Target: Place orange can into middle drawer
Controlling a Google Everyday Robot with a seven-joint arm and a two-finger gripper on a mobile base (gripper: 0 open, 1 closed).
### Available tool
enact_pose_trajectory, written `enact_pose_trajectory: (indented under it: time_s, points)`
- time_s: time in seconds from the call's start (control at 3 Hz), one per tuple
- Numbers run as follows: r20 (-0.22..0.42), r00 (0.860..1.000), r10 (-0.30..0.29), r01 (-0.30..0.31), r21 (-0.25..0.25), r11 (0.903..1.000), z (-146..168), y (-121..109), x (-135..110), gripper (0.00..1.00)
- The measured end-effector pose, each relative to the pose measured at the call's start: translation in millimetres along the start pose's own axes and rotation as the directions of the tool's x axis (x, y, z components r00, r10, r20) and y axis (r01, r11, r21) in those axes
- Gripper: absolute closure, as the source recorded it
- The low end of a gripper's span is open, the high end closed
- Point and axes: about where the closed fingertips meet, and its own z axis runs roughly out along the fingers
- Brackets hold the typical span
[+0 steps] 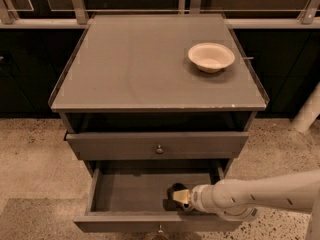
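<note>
The middle drawer point(130, 191) is pulled open; it is the lower of the two grey drawers. My white arm reaches in from the right, and my gripper point(177, 194) sits low inside the drawer at its right part. A small patch of the shiny orange-gold can point(181, 196) shows between the dark fingers, just left of the white wrist. The gripper is opening at the can, close to the drawer floor. Most of the can is hidden by the fingers.
A white round bowl point(211, 57) stands on the cabinet top point(140, 64) at the back right. The upper drawer point(158, 145) is slightly out, with a round knob. A speckled floor surrounds the cabinet, and a white post point(307, 111) stands at the right.
</note>
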Motion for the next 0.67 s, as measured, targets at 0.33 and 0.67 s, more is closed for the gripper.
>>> enact_pose_trajectory:
  time_s: [0.33, 0.67]
  points:
    - [0.000, 1.000, 0.000, 0.000, 0.000, 1.0000, 0.0, 0.0, 0.0, 0.00]
    - [0.000, 1.000, 0.000, 0.000, 0.000, 1.0000, 0.0, 0.0, 0.0, 0.00]
